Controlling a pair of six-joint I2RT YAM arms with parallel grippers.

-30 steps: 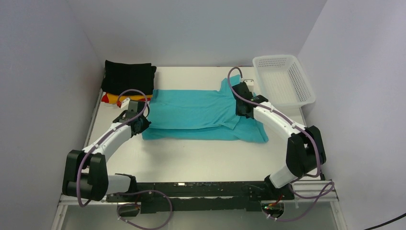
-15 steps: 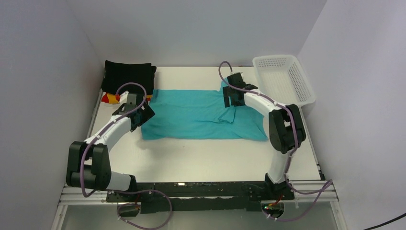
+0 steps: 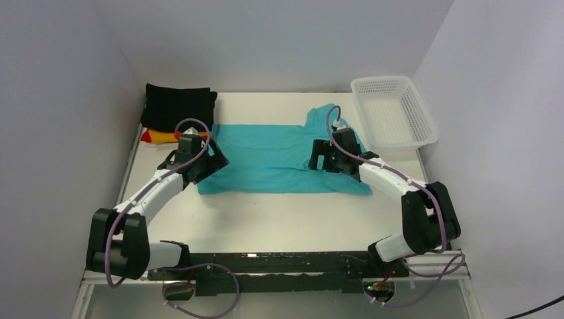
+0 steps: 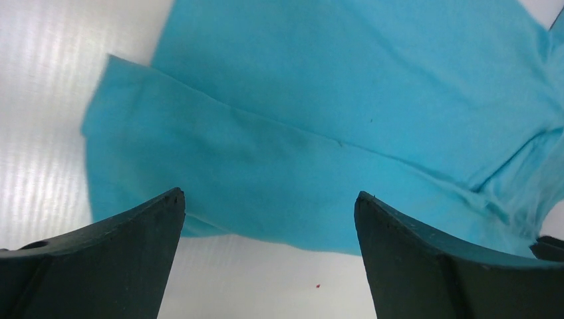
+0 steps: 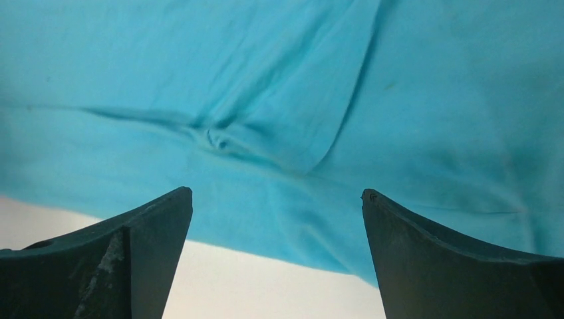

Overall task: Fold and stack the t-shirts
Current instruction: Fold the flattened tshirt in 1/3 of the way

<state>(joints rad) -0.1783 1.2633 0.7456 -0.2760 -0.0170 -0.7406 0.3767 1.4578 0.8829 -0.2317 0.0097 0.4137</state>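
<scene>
A teal t-shirt lies flat across the middle of the table, its near long edge folded over itself. My left gripper hovers open above the shirt's left end; in the left wrist view the teal t-shirt shows a fold line, and the left gripper has nothing in it. My right gripper hangs open over the right part. The right wrist view shows the right gripper empty above the wrinkled teal t-shirt. A folded black t-shirt tops a yellow-orange t-shirt at the back left.
A white mesh basket stands at the back right corner. Grey walls close in the table on the left, back and right. Bare white tabletop lies between the shirt and the arm bases.
Both grippers went from shut to open and let go of the teal shirt. They carried its near edge toward the back, then drew back a little; the shirt lies about as wide as before.
</scene>
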